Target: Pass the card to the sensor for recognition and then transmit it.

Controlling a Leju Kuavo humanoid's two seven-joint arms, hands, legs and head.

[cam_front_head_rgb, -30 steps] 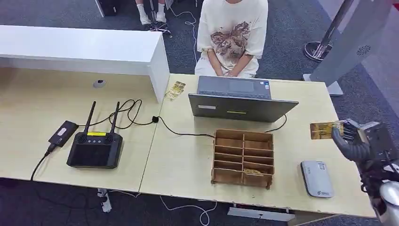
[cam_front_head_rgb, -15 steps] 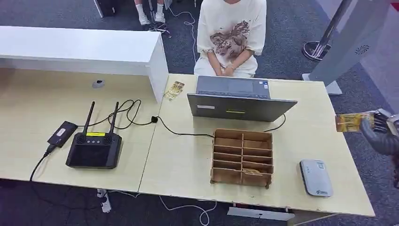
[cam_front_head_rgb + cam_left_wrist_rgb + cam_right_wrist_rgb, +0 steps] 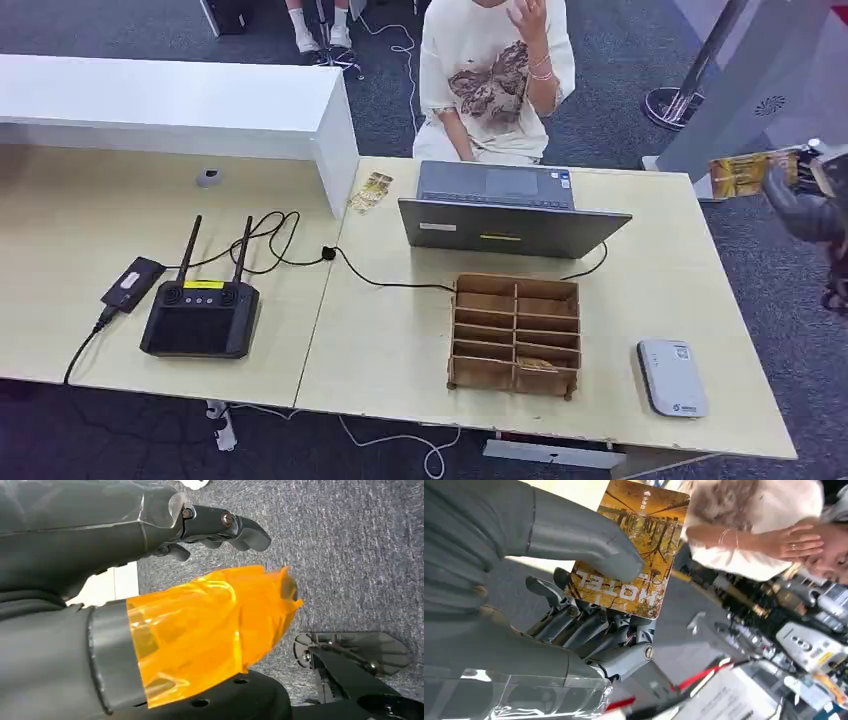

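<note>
My right hand (image 3: 808, 205) hovers off the table's right edge, level with the laptop, and pinches a yellow-brown hotel card (image 3: 741, 175). In the right wrist view the thumb presses the card (image 3: 636, 540) against the fingers (image 3: 589, 625), with the card's free end toward the person. The grey-white sensor (image 3: 673, 378) lies flat on the table near its front right corner, well below the card. My left hand (image 3: 100, 535) hangs over grey carpet and holds nothing, its dark fingers (image 3: 225, 525) apart from the orange-taped thumb (image 3: 210, 625).
A person (image 3: 495, 80) sits behind the laptop (image 3: 510, 215), one hand raised to the face. A wooden divided box (image 3: 516, 335) stands left of the sensor. A controller with antennas (image 3: 200, 315) and cables lie at the left. A white gate panel (image 3: 745, 90) stands at the far right.
My right hand has carried the card up and away, from beside the table's right edge to a point farther back. The person has lifted a hand from the lap to the face.
</note>
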